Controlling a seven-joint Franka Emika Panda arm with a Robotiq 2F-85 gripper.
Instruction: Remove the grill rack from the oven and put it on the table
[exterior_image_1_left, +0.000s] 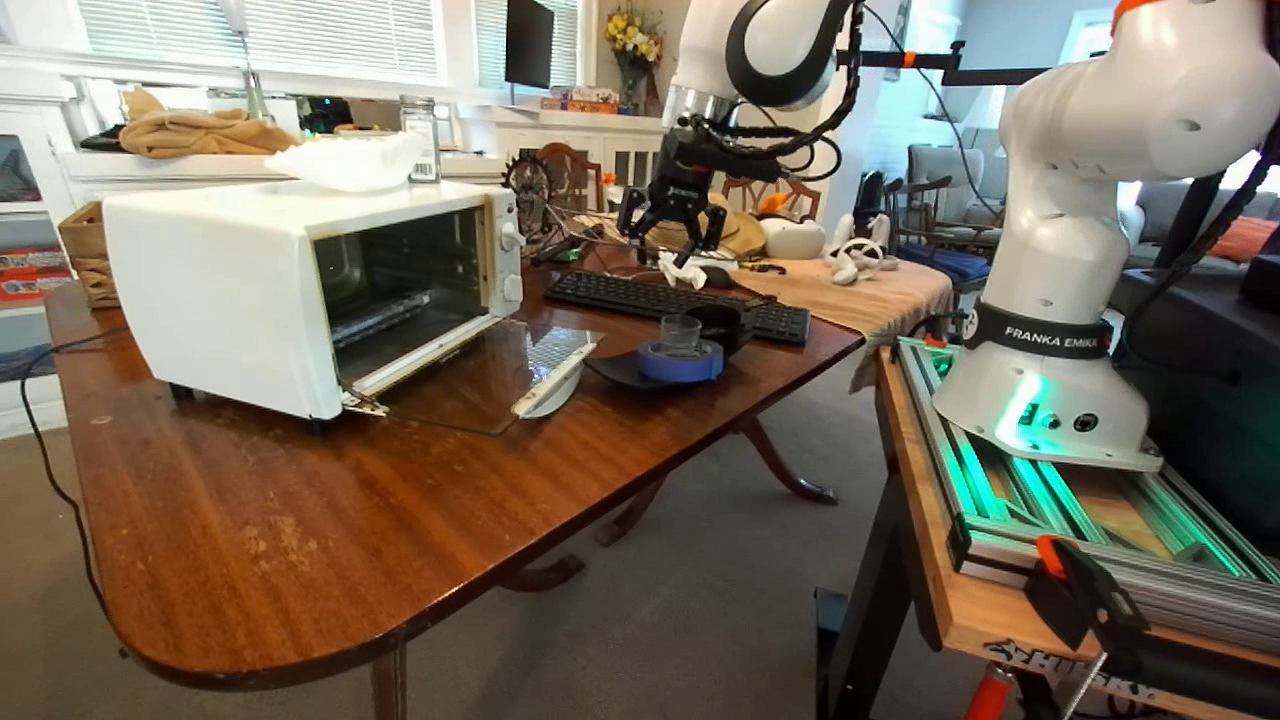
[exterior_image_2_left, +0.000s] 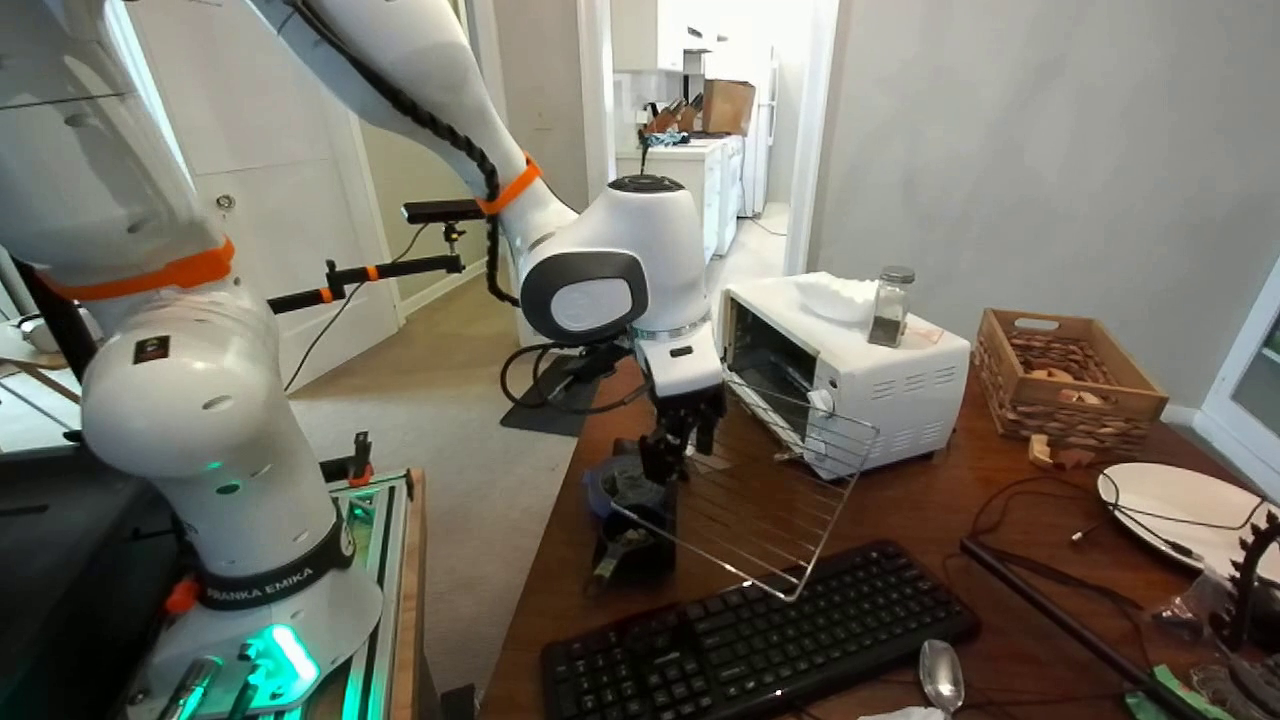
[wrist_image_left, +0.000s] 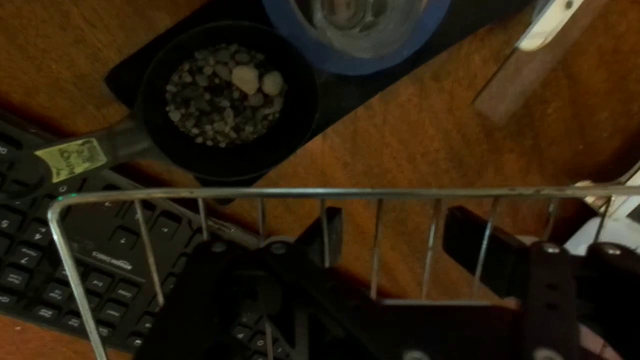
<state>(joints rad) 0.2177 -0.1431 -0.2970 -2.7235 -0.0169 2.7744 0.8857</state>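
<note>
The silvery wire grill rack (exterior_image_2_left: 770, 500) is out of the oven, tilted in my gripper (exterior_image_2_left: 680, 458), over the table (exterior_image_2_left: 900, 505) and keyboard. In the wrist view the rack's rail (wrist_image_left: 350, 193) and wires cross in front of my gripper (wrist_image_left: 392, 232). The two black fingers stand apart with a gap between them. My gripper bears the rack. My gripper also looks partly open in an exterior view (exterior_image_1_left: 668, 243), where the rack cannot be made out. The white oven (exterior_image_1_left: 220, 290) stands on the table (exterior_image_1_left: 300, 540) with its glass door (exterior_image_1_left: 470, 390) folded down.
A blue tape roll (exterior_image_1_left: 682, 362) around a clear cup sits on a dark tray (exterior_image_1_left: 612, 372). A black pan of pebbles (wrist_image_left: 225, 100) and a keyboard (exterior_image_2_left: 760, 640) are close by. A shell-like bowl (exterior_image_2_left: 838, 298) and a jar (exterior_image_2_left: 890, 308) stand on the oven.
</note>
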